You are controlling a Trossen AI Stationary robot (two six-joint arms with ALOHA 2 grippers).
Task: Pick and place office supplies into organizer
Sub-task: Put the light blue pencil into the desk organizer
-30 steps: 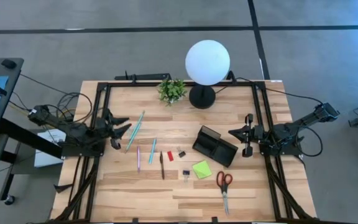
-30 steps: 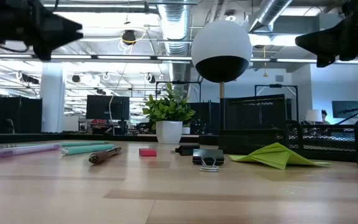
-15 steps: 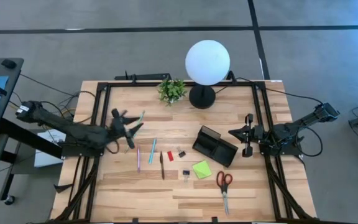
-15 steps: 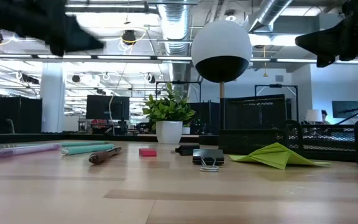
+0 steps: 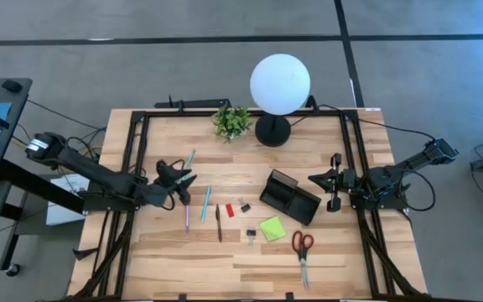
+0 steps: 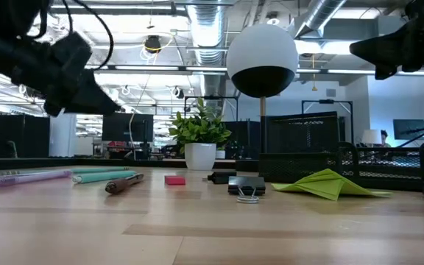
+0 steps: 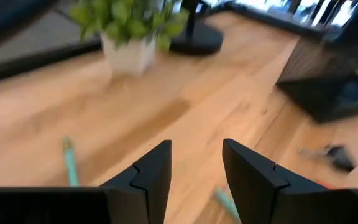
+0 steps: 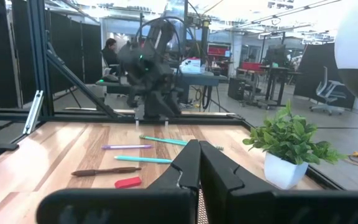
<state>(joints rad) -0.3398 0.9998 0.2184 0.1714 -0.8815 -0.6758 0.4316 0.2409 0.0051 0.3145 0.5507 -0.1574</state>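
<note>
The black organizer [image 5: 290, 197] sits right of the table's middle, turned at an angle. Left of it lie a long teal pen [image 5: 190, 157], a shorter teal pen [image 5: 205, 203], a pink pen [image 5: 186, 215], a dark pen [image 5: 218, 223], a small red piece [image 5: 230, 210] and two black clips [image 5: 244, 205] [image 5: 251, 236]. The lime-green sticky-note pad [image 5: 272, 228] and red-handled scissors [image 5: 303, 250] lie nearer the front. My left gripper [image 5: 179, 179] [image 7: 196, 157] hovers open above the pens, touching nothing. My right gripper [image 5: 317, 178] [image 8: 199, 163] waits shut, raised right of the organizer.
A white globe lamp [image 5: 280, 82] on a black base and a small potted plant [image 5: 232, 122] stand at the table's far edge. A black frame [image 5: 138, 143] runs along the table's sides. Bare wood lies along the near edge [image 5: 191, 268]. A person [image 8: 110, 53] sits far behind the table.
My left gripper has moved from the table's left edge toward the middle and come down, now above the long teal pen and the shorter pens. My right arm has kept still, and nothing on the table has shifted.
</note>
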